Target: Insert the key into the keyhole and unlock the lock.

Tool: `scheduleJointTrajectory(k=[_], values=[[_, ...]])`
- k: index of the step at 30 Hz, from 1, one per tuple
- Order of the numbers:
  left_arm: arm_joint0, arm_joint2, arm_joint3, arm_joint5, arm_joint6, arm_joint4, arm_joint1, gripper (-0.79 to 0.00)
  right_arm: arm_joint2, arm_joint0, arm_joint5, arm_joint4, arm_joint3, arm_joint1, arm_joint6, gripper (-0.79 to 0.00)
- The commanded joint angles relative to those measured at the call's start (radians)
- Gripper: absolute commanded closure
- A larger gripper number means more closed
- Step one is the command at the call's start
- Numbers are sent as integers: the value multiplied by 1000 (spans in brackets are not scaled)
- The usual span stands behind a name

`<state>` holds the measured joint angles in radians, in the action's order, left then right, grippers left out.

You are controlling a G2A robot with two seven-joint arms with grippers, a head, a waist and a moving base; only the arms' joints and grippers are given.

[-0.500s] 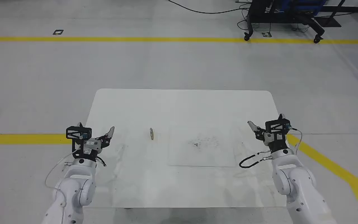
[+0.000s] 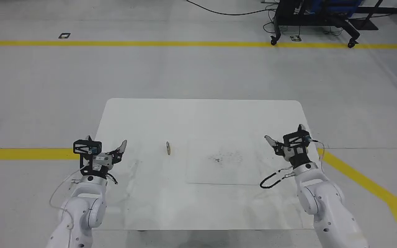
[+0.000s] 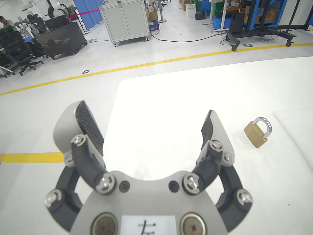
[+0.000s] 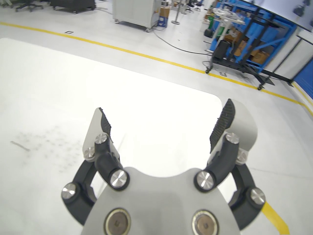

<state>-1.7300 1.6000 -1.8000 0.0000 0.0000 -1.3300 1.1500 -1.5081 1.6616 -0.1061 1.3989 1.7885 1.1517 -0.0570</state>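
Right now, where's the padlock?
In the top view the padlock lies on the table, left of centre, nearer the left gripper than the right gripper.

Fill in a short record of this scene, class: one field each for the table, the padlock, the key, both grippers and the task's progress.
Surface: white table with rounded corners
Lock: brass-coloured padlock with a silver shackle, lying on the table, touched by nothing
Key: probably the thin small piece lying on the table; too small to be sure
Left arm: left gripper open and empty, on the padlock's side
Right arm: right gripper open and empty, by the table's opposite side
Progress: key not yet in the padlock
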Motion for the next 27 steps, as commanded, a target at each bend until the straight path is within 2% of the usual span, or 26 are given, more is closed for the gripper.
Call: scheduleJointTrajectory(k=[1,5,15,16,18,21,27], values=[[0,0,0,0,0,0,0,-785,63,-44,-34,19,-19,5,-31,-785],[0,0,0,0,0,0,0,-785,129,-90,-155,45,-45,6,-10,-785],[0,0,0,0,0,0,0,-785,129,-90,-155,45,-45,6,-10,-785],[0,0,0,0,0,0,0,-785,139,-88,-178,42,-47,6,-9,-785],[0,0,0,0,0,0,0,-785,155,-100,-275,26,-56,3,1,-785],[0,0,0,0,0,0,0,-785,146,-119,-410,-63,-91,0,77,-785],[0,0,0,0,0,0,0,-785,136,-165,-701,-73,-170,-19,113,-785]])
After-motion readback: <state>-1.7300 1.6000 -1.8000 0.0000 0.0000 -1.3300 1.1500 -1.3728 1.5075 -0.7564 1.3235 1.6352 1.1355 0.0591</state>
